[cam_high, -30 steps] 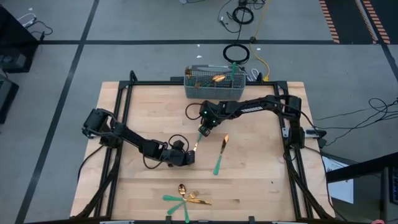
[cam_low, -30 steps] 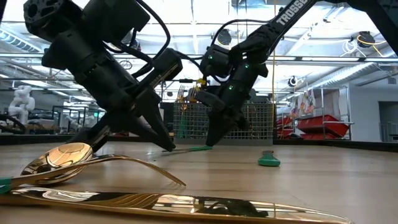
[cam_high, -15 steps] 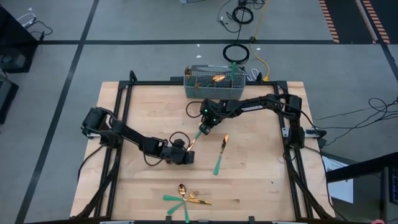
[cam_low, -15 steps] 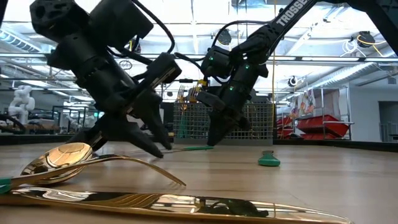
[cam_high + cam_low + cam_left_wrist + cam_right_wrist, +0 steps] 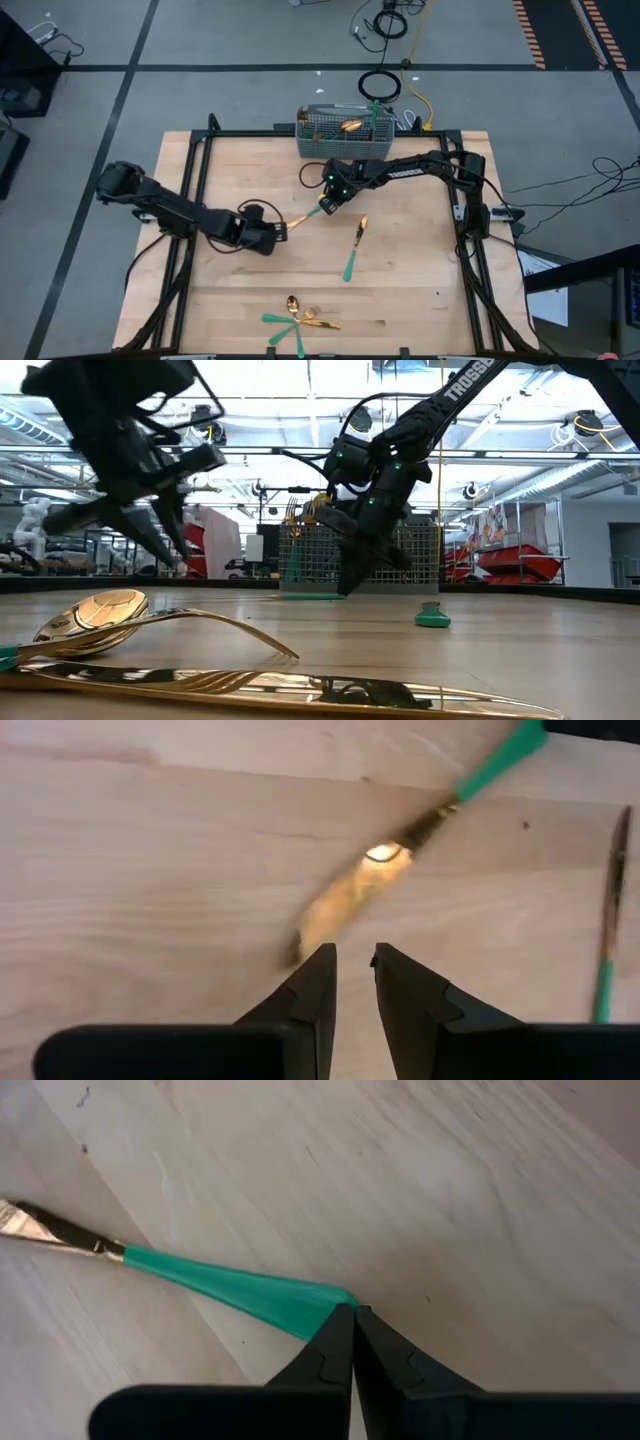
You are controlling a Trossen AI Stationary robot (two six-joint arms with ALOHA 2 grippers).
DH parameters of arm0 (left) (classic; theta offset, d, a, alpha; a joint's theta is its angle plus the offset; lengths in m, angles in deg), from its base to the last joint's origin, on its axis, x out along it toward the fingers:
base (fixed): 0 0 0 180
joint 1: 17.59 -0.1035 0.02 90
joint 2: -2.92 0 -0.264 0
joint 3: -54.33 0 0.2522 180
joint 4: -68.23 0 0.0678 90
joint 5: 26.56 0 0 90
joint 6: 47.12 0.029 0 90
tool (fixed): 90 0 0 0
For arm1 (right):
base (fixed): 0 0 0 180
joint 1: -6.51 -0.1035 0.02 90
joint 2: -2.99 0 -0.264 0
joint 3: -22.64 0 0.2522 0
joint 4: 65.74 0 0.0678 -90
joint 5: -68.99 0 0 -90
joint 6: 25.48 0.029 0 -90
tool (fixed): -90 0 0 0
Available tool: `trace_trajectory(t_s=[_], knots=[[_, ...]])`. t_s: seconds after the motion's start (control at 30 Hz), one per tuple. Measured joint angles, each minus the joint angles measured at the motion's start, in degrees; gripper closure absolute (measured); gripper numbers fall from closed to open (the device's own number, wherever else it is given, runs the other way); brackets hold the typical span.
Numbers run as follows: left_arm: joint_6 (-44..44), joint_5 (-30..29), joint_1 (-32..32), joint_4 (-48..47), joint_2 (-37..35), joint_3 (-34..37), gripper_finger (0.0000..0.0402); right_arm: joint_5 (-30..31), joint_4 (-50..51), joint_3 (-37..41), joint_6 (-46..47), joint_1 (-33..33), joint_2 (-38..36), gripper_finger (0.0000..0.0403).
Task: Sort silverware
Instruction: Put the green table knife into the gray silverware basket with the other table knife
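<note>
Right wrist view showing the right hand [image 5: 351, 1320] pinching the tip of a teal-handled piece of silverware [image 5: 235, 1292], gold head trailing away across the table [image 5: 460, 1190]. Left hand [image 5: 352, 982], nearly closed and holding nothing, hovering just short of that gold head. Gripping so near the handle's end, risking the piece pivoting or slipping free on lifting toward the wire-mesh caddy [image 5: 345, 133].

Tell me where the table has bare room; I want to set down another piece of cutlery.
The wood between the lone knife and the table's right rail is bare, and so is the left strip near the front. Crowded: the front pile, the caddy at the back, and the middle, where the right gripper pinches a piece's teal handle beside the left gripper.
</note>
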Motion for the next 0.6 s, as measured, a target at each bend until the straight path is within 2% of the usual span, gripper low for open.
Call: trace_trajectory(t_s=[0.13, 0.2, 0.33, 0.5, 0.6], knots=[[-11.5, -3.6, 1.7, -6.2, -1.3, 0.0, 0.0324, 0.1, 0.7, 0.0, 4.0, -0.5, 0.0, 0.0403], [-15.0, -4.9, 2.9, -5.9, -1.1, 0.0, 0.0324, 0.1, 0.8, 0.0, 5.7, -0.9, 0.0, 0.0403], [-17.1, -2.3, 5.1, -4.9, 0.6, 0.0, 0.0324, 0.1, 0.9, 0.0, 8.6, -1.5, 0.0, 0.0403], [-24.2, -1.4, 7.7, -7.2, 2.1, 0.5, 0.0323, -0.3, 0.8, 0.1, 9.9, -2.1, 0.0, 0.0403], [-29.4, -1.4, 8.5, -8.0, 2.2, 3.5, 0.0324, -0.6, 0.7, 0.1, 10.5, -2.1, 0.0, 0.0403]])
